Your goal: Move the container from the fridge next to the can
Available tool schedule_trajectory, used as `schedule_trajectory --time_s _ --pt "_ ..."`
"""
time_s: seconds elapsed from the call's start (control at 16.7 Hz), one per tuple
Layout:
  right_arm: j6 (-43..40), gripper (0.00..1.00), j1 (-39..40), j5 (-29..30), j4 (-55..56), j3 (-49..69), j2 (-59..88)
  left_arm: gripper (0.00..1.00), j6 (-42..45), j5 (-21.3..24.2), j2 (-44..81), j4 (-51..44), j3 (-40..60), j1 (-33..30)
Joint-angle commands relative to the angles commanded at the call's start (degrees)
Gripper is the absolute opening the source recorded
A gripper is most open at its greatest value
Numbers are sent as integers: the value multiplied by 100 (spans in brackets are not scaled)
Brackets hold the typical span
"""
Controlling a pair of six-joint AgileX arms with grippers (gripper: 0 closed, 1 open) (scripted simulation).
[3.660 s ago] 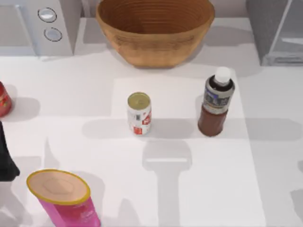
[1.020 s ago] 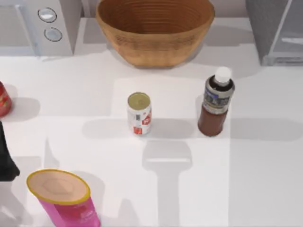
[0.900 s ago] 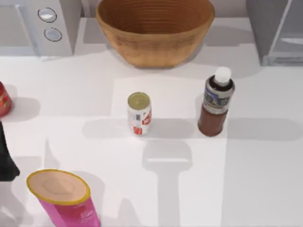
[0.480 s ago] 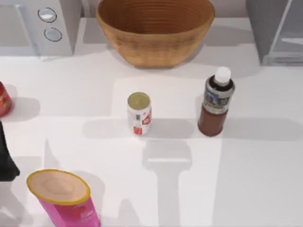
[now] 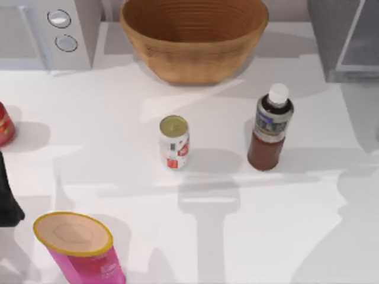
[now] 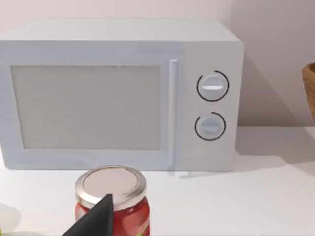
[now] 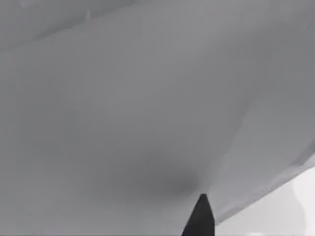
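Observation:
A slim bottle with a white cap and dark reddish contents, stands upright on the white table; the container is still out of sight in the fridge at the back right. The can, white with red markings and a gold top, stands to the bottle's left with a wide gap between them. My left arm is parked at the table's left edge; one of its dark fingertips shows in front of a red jar. In the right wrist view, a dark fingertip points at a plain grey surface close by.
A woven basket sits at the back centre and a light grey appliance with two knobs at the back left. A pink canister with a tan lid stands at the front left. The red jar is at the left edge.
Broad shadows have spread across the right and front of the table, and the fridge's panel looks darker. Bottle, can and left arm have not moved.

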Motion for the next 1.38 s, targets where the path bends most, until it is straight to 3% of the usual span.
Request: schedule_trajectory --time_s 0.24,0.48,0.9,1.38 --pt "1039 100 1560 1222 598 -525 -384 100 0 0 0 0 0 0" --pt "1635 100 2298 1910 942 -840 -631 100 0 0 0 0 0 0" --pt "1636 100 2227 1979 922 -784 -531 100 0 0 0 0 0 0" --pt "1649 100 2237 2003 547 1033 958 100 0 0 0 0 0 0"
